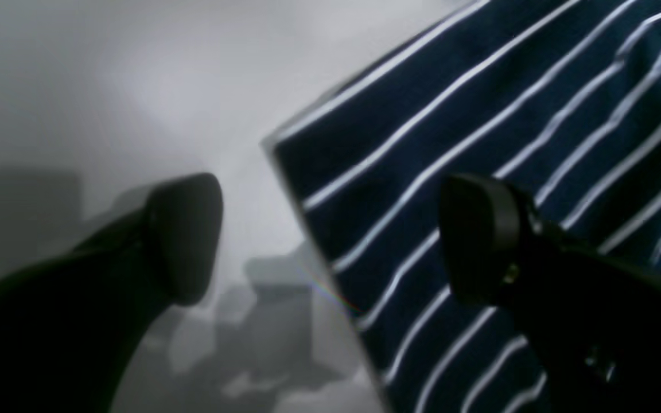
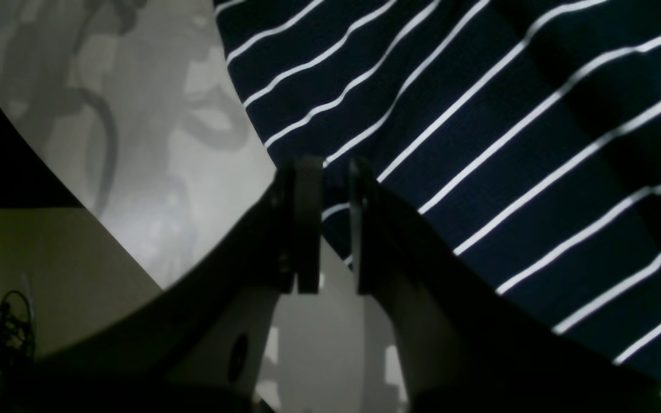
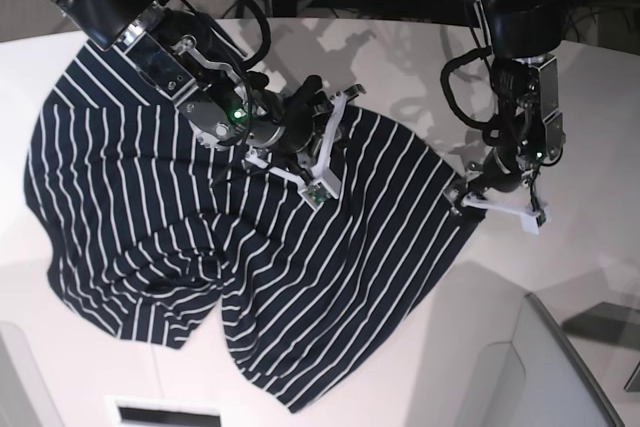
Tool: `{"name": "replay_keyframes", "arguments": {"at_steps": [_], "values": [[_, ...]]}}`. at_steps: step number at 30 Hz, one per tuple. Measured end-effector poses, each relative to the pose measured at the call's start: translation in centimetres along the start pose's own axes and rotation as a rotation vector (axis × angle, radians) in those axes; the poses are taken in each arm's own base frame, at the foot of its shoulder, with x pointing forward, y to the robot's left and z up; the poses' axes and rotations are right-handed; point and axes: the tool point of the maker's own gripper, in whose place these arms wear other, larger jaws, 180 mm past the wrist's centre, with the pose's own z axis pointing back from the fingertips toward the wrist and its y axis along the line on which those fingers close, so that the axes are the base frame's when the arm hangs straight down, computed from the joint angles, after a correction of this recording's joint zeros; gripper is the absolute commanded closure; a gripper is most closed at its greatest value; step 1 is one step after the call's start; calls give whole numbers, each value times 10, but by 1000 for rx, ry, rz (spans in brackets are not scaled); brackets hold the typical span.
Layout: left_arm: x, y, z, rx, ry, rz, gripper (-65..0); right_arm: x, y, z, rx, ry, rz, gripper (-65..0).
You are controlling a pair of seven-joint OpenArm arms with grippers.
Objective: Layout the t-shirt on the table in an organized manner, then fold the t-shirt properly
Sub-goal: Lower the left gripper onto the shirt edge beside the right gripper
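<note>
while the white worktop (image 3: 560, 97) spreads well past everything on it, the t-shirt (image 3: 300, 257) covers much of its middle and the base view's left side, lying rumpled with folds bunched near its centre and a notch in its lower hem, so the layout step looks unfinished. the right claw (image 2: 335, 223) sits at the shirt's upper edge, its jaws nearly closed with only a narrow gap between them; striped cloth shows in that gap, but i cannot tell whether any fabric is really pinched. the left claw (image 1: 330, 235) hovers at the shirt's far corner on the base view's right, jaws spread wide, one finger over bare worktop and the other over the stripes, gripping nothing.

risks, as i judge them: if the left claw closes too high, it catches air or a single thread of hem and the corner slips free. if the right claw pulls alone, the bunched middle drags and creases deepen. uneven pulls would skew the stripes.
</note>
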Motion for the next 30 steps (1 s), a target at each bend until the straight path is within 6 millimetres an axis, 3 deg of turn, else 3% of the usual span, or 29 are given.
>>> {"name": "replay_keyframes", "arguments": {"at_steps": [4,6,8,10,11,15,20,24,30], "values": [[3,-2,-4,0,2,8,-564,-1,0,0,0,2,-1,-78],[2,-1,-4,1,-1,10,-489,-1,0,0,0,2,-1,-78],[-1,1,-4,4,12,8,-299,-2,0,0,0,3,-1,-78],[-6,3,-4,9,28,13,-48,-1,0,0,0,2,-1,-78],[-10,3,-3,10,38,13,0,-1,0,0,0,2,-1,-78],[-8,5,8,16,16,9,0,-2,0,0,0,5,-1,-78],[21,14,44,100,-107,28,0,-6,-4,-3,-7,17,-5,-78],[51,-14,66,58,-211,22,0,-15,-9,-5,-19,43,-12,-78],[25,-59,53,46,-104,10,0,-12,-8,-5,-17,34,-10,-78]]}}
